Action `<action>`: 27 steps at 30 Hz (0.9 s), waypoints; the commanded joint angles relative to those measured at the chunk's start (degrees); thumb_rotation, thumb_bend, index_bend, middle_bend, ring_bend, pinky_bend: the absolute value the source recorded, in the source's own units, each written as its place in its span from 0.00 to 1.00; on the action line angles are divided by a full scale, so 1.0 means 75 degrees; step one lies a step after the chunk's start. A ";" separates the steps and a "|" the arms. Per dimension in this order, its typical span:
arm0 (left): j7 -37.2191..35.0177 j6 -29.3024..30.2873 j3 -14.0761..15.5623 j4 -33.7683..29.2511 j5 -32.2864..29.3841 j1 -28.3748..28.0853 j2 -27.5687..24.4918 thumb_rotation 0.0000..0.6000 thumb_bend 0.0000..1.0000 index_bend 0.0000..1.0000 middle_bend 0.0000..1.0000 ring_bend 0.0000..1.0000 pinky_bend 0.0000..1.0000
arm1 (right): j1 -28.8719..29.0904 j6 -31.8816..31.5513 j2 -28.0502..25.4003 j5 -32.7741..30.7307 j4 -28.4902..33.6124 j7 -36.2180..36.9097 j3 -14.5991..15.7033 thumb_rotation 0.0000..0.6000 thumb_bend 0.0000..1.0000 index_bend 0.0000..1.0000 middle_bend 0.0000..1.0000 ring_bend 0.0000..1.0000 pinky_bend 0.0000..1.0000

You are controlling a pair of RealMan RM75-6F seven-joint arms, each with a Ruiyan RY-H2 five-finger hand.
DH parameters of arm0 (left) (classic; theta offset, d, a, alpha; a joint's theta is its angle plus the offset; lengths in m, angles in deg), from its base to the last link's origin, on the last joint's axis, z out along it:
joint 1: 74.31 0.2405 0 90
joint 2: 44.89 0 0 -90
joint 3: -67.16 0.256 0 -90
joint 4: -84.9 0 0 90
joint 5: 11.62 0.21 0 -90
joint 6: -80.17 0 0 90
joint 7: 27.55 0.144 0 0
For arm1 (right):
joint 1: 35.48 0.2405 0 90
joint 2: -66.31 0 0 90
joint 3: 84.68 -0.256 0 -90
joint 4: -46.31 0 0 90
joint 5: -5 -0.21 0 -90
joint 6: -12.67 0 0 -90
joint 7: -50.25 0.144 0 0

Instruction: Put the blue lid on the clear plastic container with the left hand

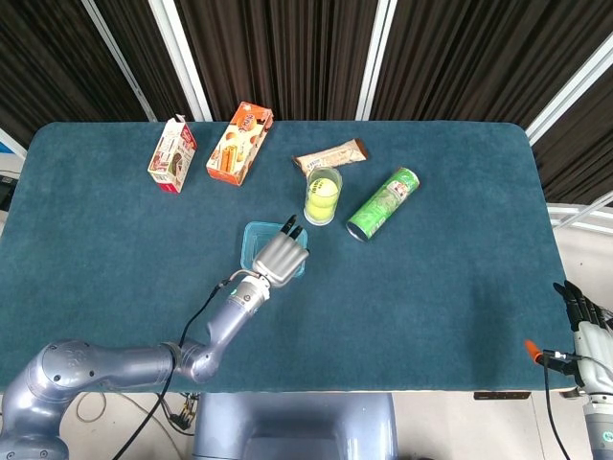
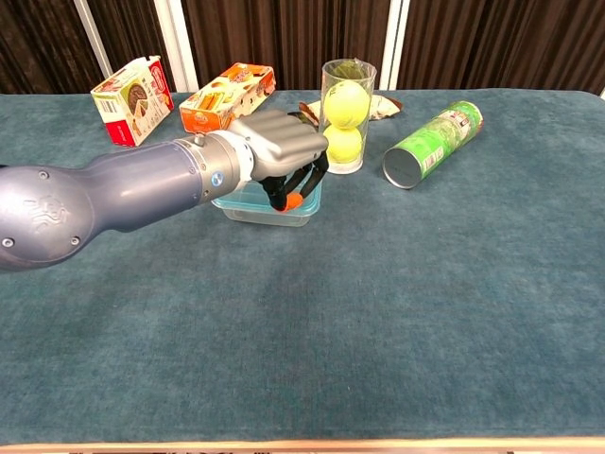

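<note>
The clear plastic container stands mid-table, just in front of a glass of tennis balls. The blue lid lies flat on top of it. My left hand rests palm-down over the lid's right half, and in the chest view the left hand has its fingers bent down over the container's near right edge. Nothing is lifted in it. The lid's right part is hidden under the hand. My right hand hangs off the table's front right corner, fingers apart and empty.
A tall glass with two tennis balls stands right behind the hand. A green chip can lies on its side to the right. A snack bar and two cartons lie at the back.
</note>
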 commanded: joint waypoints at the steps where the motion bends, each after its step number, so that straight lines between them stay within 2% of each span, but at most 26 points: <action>1: 0.0006 -0.0013 0.0012 0.0043 0.0006 0.0030 0.0019 1.00 0.56 0.66 0.59 0.14 0.00 | -0.0001 -0.0005 0.0002 0.0002 0.0000 0.0000 0.0000 1.00 0.29 0.10 0.00 0.00 0.00; 19: -0.0128 -0.0121 0.0029 0.0438 0.0248 0.0240 0.0190 1.00 0.56 0.66 0.59 0.14 0.00 | -0.0001 -0.0007 0.0007 0.0010 -0.0003 0.0006 0.0001 1.00 0.29 0.10 0.00 0.00 0.00; 23: -0.0264 0.0012 -0.0172 0.0239 0.0339 0.0255 0.0068 1.00 0.56 0.66 0.59 0.14 0.00 | 0.0001 -0.0008 -0.0005 0.0007 0.0012 -0.0014 0.0000 1.00 0.29 0.10 0.00 0.00 0.00; 27: -0.0344 0.0310 -0.0456 -0.0352 0.0465 0.0270 -0.0294 1.00 0.56 0.65 0.58 0.14 0.00 | 0.0003 -0.0003 -0.0003 0.0016 0.0010 -0.0015 0.0006 1.00 0.29 0.10 0.00 0.00 0.00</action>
